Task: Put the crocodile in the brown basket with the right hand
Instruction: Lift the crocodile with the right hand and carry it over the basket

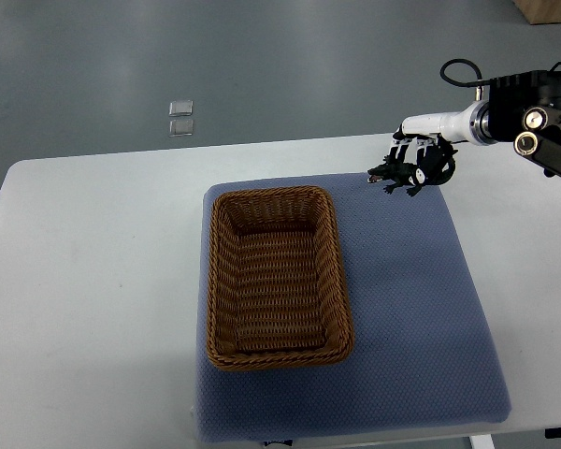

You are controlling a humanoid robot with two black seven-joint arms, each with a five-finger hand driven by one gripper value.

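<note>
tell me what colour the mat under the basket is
The mat is blue-grey with a fine dotted texture; top view.

Brown basket (221,281) — blue mat (411,299)

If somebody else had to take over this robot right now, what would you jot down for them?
Hands: the right robot hand has its fingers curled on the crocodile, at the far right corner of the blue mat. The left robot hand is not in view.
Things: the brown basket sits empty on the mat's left half, apart from the hand.
Done: crocodile grasped.
Left: carry it over the basket and release it inside.
</note>
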